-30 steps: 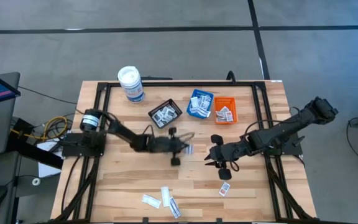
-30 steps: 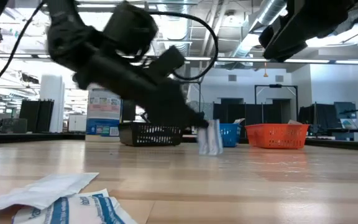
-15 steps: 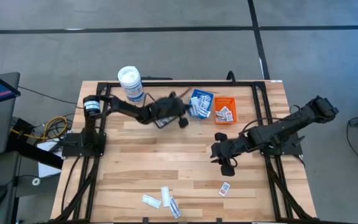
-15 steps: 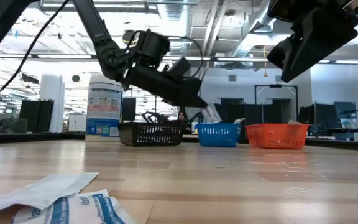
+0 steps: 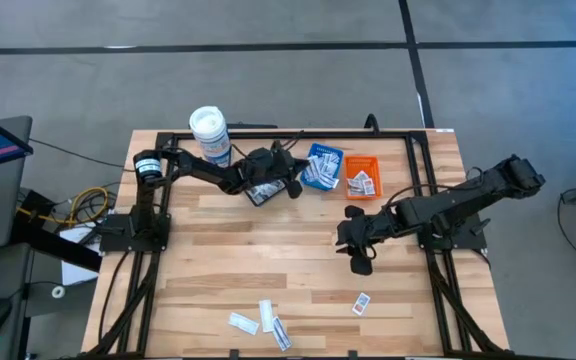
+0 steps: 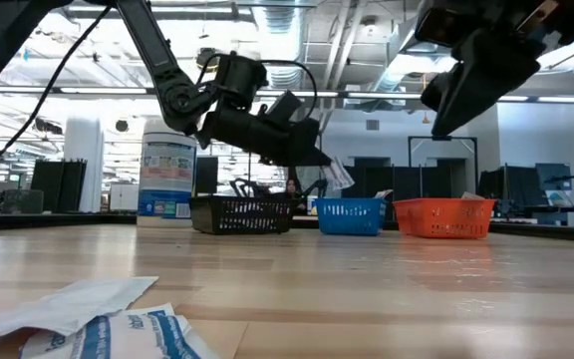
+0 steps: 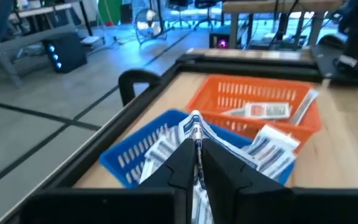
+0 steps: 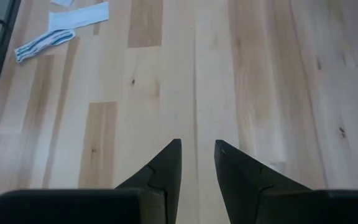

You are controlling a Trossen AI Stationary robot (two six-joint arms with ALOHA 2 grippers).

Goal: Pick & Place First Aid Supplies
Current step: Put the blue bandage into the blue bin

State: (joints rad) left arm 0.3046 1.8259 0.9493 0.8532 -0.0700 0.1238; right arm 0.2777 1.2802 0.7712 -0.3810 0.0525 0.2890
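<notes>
Overhead, ducts (image 6: 367,40) cross above the table (image 5: 268,260) (pale wood planks).

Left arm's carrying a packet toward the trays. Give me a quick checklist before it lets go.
1. Packet held between the left gripper's fingers: ok, pinched upright in the left wrist view.
2. Gripper near the blue tray: ok; whether it is squarely over it, cannot tell.
3. Room in the blue tray: ok, it holds several packets but is not heaped over its rim.
4. Orange tray and black tray standing apart from the drop spot: ok, they sit on either side.
5. Right gripper out of the way: ok, hovering empty over bare wood mid-table.
6. Packets left to fetch: not ok, loose packets lie at the near edge.
</notes>
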